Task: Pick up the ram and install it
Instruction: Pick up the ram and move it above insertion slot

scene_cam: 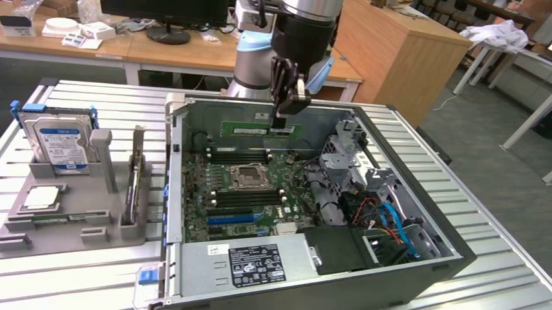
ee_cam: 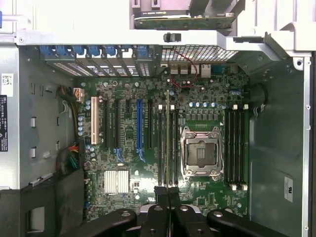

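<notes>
Seeing the gripper (scene_cam: pixel 280 124) closed tight on the ram (scene_cam: pixel 245 129), fingers pinching its top edge near one end. The stick hangs long side level and chips facing the exterior camera. It sits up in the open computer case (scene_cam: pixel 448 248), over the middle of the motherboard (scene_cam: pixel 258 213) and well away from the case's far wall. It is clear of the board and not in a slot.

In the wrist view the gripper (ee_cam: pixel 169 190) looks straight down. I read the thin pale line running out from between the fingers as the ram (ee_cam: pixel 168 143) edge-on (hard to be sure, it's very thin). That line runs along the bank of memory slots (ee_cam: pixel 162 148) between the blue expansion slot (ee_cam: pixel 139 123) and the CPU socket (ee_cam: pixel 200 150). The socket is open and bare, and a second bank of slots (ee_cam: pixel 236 148) sits on its other side.

On the exterior view's left, outside the case, a grey fixture (scene_cam: pixel 103 223) stands on the slatted metal table (scene_cam: pixel 86 97). It holds a hard drive (scene_cam: pixel 59 139) upright (blue label) and a processor chip (scene_cam: pixel 43 197) lying flat with its silver top up. The power supply (scene_cam: pixel 258 265) fills the near end of the case, next to a bundle of blue and red cables (scene_cam: pixel 388 219).
</notes>
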`<state>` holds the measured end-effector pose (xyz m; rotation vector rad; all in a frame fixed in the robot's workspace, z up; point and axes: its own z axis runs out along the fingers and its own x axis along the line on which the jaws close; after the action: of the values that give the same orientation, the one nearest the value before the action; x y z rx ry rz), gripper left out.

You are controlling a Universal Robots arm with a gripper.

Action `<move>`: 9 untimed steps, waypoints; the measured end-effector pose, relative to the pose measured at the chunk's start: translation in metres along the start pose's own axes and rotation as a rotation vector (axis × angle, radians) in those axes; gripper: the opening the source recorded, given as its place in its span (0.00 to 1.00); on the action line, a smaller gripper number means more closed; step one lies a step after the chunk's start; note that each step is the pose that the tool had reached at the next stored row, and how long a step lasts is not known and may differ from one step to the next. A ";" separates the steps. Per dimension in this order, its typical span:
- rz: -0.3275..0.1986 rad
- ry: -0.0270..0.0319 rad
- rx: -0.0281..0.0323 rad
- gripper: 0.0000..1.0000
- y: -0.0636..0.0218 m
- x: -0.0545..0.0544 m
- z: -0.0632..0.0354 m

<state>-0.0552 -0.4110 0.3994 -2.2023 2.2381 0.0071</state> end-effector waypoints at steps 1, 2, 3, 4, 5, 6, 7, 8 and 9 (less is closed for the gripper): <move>0.000 0.0000 0.0001 0.12 0.0000 0.000 0.0000; 0.000 0.0000 0.0000 0.12 0.0000 -0.001 0.0000; 0.000 -0.0001 0.0001 0.12 0.0000 -0.001 0.0000; 0.000 -0.0001 0.0000 0.12 0.0000 -0.001 0.0000; 0.000 -0.0001 0.0001 0.12 0.0000 -0.002 0.0001; 0.000 -0.0001 0.0001 0.12 0.0000 -0.002 0.0001; 0.000 -0.0001 0.0001 0.12 0.0000 -0.002 0.0000; 0.000 -0.0001 0.0000 0.12 0.0000 -0.003 0.0000; 0.000 -0.0001 0.0001 0.12 0.0000 -0.003 0.0000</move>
<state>-0.0552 -0.4082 0.3993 -2.2023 2.2381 0.0071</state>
